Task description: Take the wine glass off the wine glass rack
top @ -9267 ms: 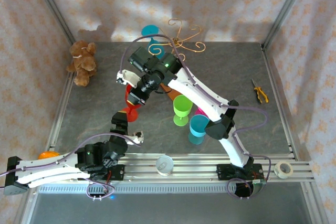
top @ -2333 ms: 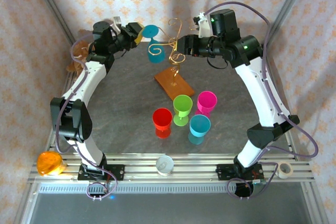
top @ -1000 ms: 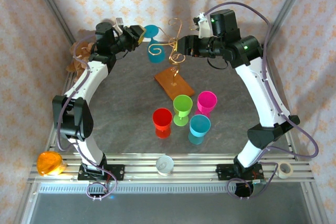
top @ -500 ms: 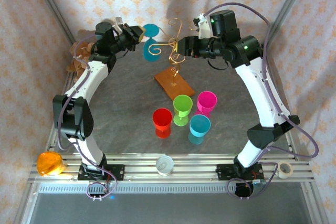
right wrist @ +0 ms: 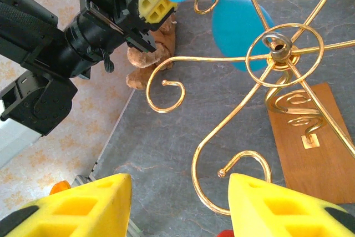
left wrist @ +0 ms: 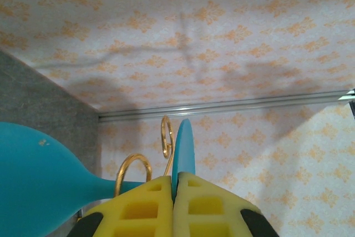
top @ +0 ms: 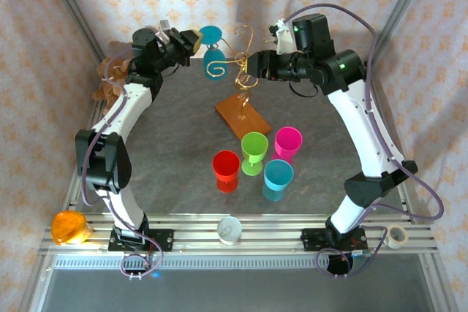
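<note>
Pads of my left pincer are pressed right together on the thin round foot of the blue wine glass, with only that edge-on disc between the yellow faces. The stem runs off to the left into the bowl, and a gold curl of the rack arches over the stem just by my pads.

From above, my left pincer is up at the far left of the desk, gripping the wine glass at the rack's left-hand arms. The rack stands on its brown wooden base at mid-desk.

My right pincer is on the opposite side, close to the wire arms and gaping wide with nothing in it. Its own camera shows the right pincer with yellow fingers far apart, the rack spreading beyond them, and the wine glass at the far side.
</note>
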`<move>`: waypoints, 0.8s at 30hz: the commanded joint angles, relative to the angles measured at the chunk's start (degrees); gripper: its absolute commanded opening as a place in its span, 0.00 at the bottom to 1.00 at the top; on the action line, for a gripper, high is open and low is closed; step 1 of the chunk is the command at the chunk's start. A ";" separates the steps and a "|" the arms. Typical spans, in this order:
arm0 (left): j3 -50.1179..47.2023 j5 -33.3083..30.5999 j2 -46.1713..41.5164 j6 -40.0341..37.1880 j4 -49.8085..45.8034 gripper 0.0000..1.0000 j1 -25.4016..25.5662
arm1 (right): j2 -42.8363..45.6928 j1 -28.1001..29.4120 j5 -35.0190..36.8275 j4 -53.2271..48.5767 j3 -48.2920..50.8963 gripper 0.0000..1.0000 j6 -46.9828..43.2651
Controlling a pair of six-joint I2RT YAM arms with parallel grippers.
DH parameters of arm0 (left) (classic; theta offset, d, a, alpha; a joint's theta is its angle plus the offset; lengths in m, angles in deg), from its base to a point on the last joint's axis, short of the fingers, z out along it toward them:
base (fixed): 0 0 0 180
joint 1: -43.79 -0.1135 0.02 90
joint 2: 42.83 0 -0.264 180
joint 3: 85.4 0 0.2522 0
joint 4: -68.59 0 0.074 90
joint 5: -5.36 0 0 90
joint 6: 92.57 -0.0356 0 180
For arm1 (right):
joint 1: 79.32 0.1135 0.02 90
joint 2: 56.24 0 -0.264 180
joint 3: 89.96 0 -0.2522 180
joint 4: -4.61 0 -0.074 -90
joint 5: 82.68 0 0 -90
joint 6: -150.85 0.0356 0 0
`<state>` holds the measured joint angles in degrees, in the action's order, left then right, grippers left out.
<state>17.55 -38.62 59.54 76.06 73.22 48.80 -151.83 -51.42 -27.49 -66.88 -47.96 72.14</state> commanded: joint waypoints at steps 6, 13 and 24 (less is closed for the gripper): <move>5.10 -0.34 1.95 -1.04 -1.52 0.00 1.11 | 0.93 -0.39 -0.79 -0.01 -1.65 0.50 -0.98; 7.02 0.45 2.66 -2.94 -4.50 0.00 1.83 | 1.02 -0.37 -0.70 -0.10 -1.59 0.50 -1.17; 6.37 2.31 1.68 -4.30 -5.63 0.00 2.37 | 0.93 -0.39 -0.44 -0.01 -1.70 0.50 -1.27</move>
<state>22.49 -38.07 61.84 73.83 67.82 50.92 -151.83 -51.42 -27.47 -66.88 -48.03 71.87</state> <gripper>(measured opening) 0.044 0.500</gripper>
